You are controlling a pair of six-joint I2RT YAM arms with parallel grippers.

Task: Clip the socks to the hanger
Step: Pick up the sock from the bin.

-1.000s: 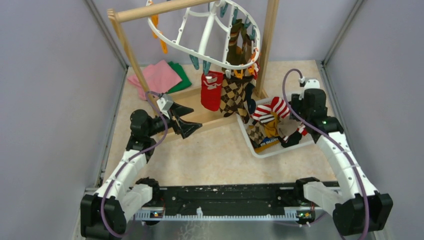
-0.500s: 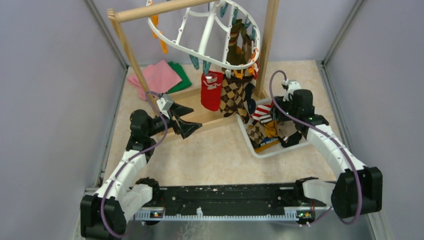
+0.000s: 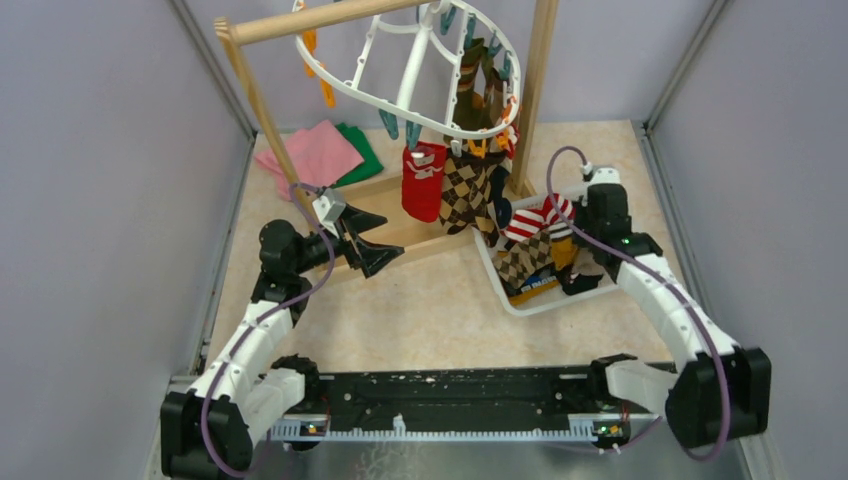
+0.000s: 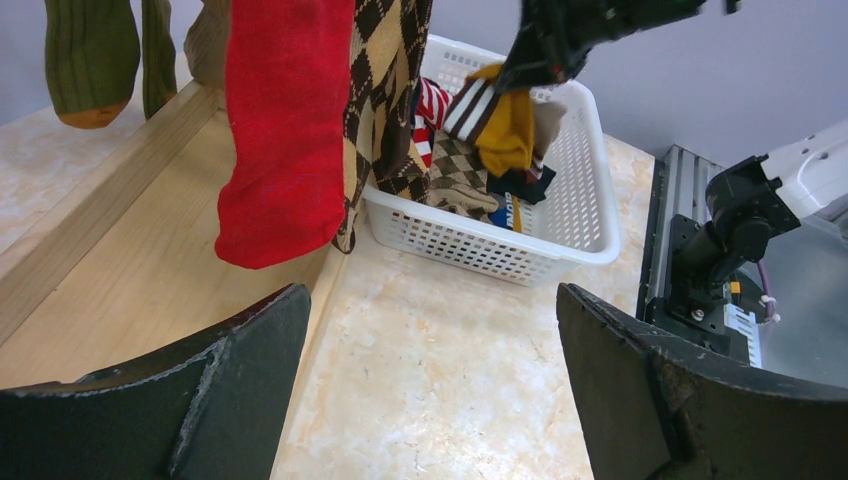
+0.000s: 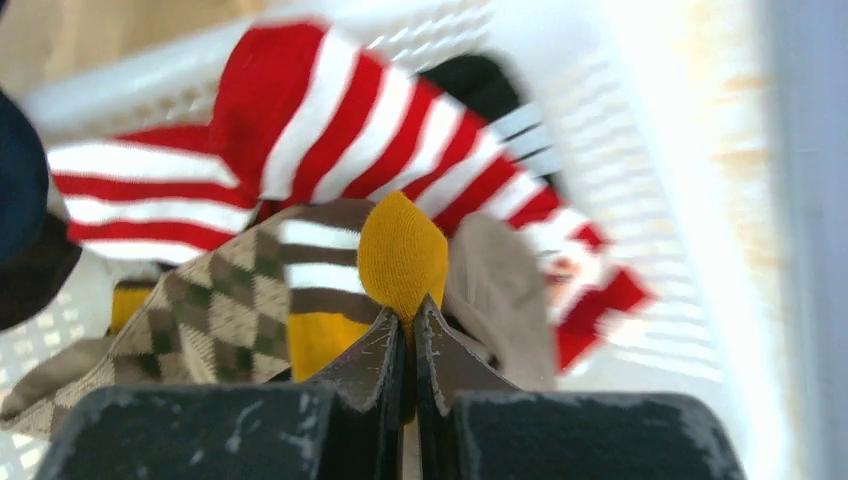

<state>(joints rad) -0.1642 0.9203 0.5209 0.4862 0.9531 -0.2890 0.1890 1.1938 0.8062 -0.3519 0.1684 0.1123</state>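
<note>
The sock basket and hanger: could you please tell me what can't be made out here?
Right wrist view: the right gripper pinches a mustard sock; its own fingers hide the rest of that sock.
Top view: the hanger is cut by the upper edge; its far side is unseen.
Left wrist view: the red sock runs off the top edge; its clipped end is unseen.
All views: in the basket, upper socks cover lower ones.

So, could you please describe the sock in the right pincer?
Find the white basket beside the wooden rack. Among the socks inside, it is the mustard-yellow sock in the right pincer. Its neighbours, a red-and-white striped sock and a brown argyle sock, are not yellow.
</note>
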